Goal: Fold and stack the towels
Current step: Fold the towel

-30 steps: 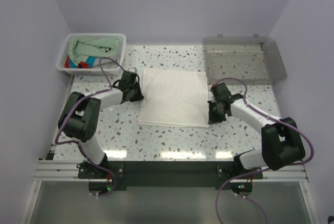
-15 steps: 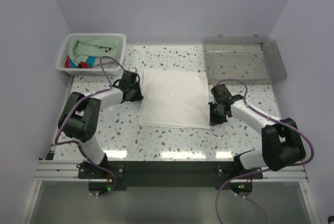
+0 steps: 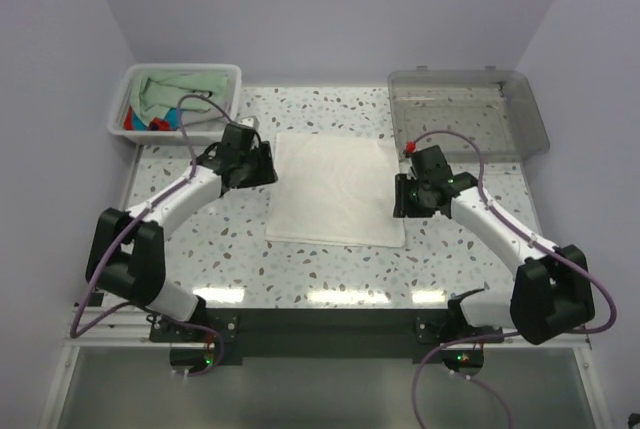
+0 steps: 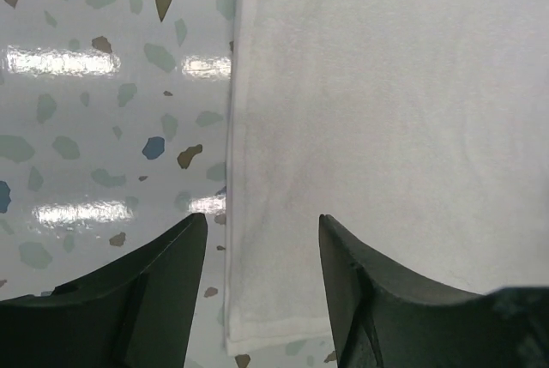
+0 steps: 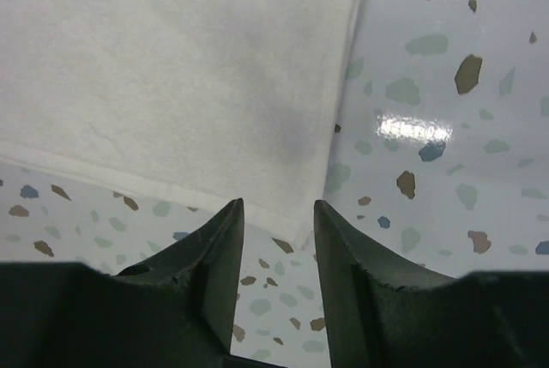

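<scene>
The left arm (image 3: pixel 185 194) and right arm (image 3: pixel 490 219) pair white links with black joint housings; a purple cable (image 3: pixel 447 133) trails along each. The left gripper (image 4: pixel 262 218) and right gripper (image 5: pixel 278 202) have matte black tapered fingers.

The right gripper (image 5: pixel 277 207) hangs over a speckled terrazzo table (image 5: pixel 446 171), its two dark fingers (image 5: pixel 206 274) parted and gripping nothing. A white towel (image 5: pixel 171 68) lies flat ahead and to the left of the claw, its near corner just beyond the gap between the fingertips. Glare streaks the tabletop to the right.
</scene>
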You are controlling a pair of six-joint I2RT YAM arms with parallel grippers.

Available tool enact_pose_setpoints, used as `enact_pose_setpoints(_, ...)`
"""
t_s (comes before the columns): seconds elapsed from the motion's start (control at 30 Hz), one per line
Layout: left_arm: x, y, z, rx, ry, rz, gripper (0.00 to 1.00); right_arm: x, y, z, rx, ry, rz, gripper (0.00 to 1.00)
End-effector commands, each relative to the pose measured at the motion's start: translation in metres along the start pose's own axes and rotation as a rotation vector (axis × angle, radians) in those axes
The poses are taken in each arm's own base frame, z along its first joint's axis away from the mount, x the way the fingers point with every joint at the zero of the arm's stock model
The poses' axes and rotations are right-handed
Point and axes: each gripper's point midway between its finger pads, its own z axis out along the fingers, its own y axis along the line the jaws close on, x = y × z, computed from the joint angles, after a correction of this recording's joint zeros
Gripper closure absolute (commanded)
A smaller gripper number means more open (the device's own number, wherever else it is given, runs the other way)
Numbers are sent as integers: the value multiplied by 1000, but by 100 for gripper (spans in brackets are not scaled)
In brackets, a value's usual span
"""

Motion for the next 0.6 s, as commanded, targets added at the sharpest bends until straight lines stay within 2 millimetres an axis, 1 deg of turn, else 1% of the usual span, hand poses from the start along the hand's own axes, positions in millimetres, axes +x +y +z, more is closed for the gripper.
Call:
enact_pose_setpoints(0.0, 2, -23, -25, 45, -9, 46, 40, -21, 18, -5, -61, -55, -59, 60)
enact_pose_setpoints(0.03, 10, -26, -23, 48, 6, 57, 41, -21, 24, 3, -68, -45, -69, 62)
enact_pose_setpoints(0.07, 22, -34, -19, 63, 35, 80, 44, -22, 25, 6, -69, -43, -63, 64)
enact_pose_setpoints(0.13, 35, -40, -10, 77, 55, 95, 45, -22, 30, 18, -83, -39, -57, 67)
enact_pose_setpoints(0.17, 49, -49, -4, 104, 88, 114, 46, -23, 33, 21, -88, -37, -52, 68)
enact_pose_setpoints(0.2, 57, -48, 0, 100, 99, 117, 47, -23, 35, 25, -90, -37, -56, 68)
enact_pose_setpoints(0.23, 59, -50, 5, 103, 95, 118, 48, -25, 39, 28, -96, -45, -65, 69)
enact_pose_setpoints(0.27, 67, -49, 10, 95, 115, 126, 48, -21, 39, 35, -86, -24, -72, 69)
enact_pose_setpoints(0.37, 86, -38, 17, 63, 156, 111, 50, -10, 40, 47, -74, 16, -84, 69)
enact_pose_setpoints(0.4, 96, -23, 18, 5, 175, 90, 51, -2, 37, 51, -63, 35, -82, 69)
enact_pose_setpoints(0.47, 106, -10, 14, -39, 189, 69, 54, 10, 35, 54, -42, 62, -85, 69)
enact_pose_setpoints(0.5, 122, 3, 11, -72, 218, 46, 55, 14, 34, 52, -34, 66, -87, 68)
enact_pose_setpoints(0.53, 125, 7, 5, -75, 209, 34, 55, 27, 31, 52, -22, 97, -89, 68)
enact_pose_setpoints(0.57, 132, 12, 2, -84, 213, 26, 56, 33, 31, 52, -19, 110, -74, 67)
